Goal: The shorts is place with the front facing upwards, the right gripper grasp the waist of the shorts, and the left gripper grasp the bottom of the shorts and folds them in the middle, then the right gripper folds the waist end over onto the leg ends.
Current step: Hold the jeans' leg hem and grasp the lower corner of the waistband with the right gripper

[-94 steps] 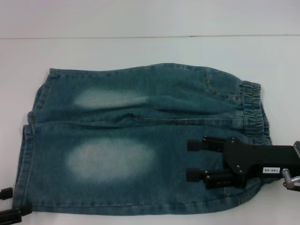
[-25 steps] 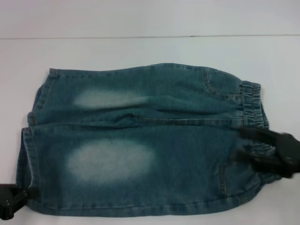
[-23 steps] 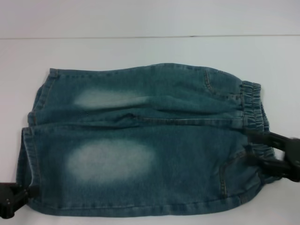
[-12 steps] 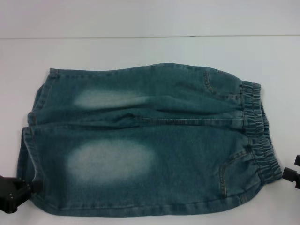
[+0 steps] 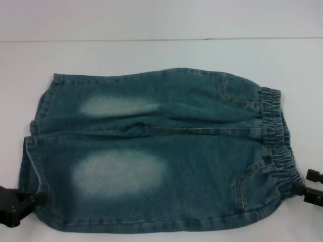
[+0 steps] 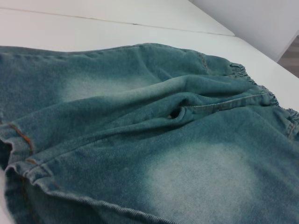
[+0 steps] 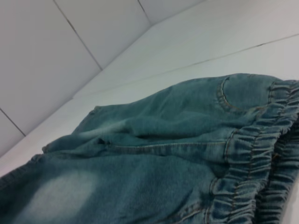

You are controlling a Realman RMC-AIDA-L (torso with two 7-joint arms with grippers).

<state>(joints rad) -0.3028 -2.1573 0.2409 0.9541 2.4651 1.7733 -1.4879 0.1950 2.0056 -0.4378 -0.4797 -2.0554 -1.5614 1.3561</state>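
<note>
White table (image 5: 151,20); shorts (image 5: 151,151) spread flat for folding; right gripper (image 5: 314,187) at waistband, left gripper (image 5: 12,204) at hem, left closed on the cloth, right open

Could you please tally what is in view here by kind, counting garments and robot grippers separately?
Denim shorts: 1
Black grippers: 2, the left gripper at the leg hems and the right gripper at the waist
White table: 1
Total: 4
</note>
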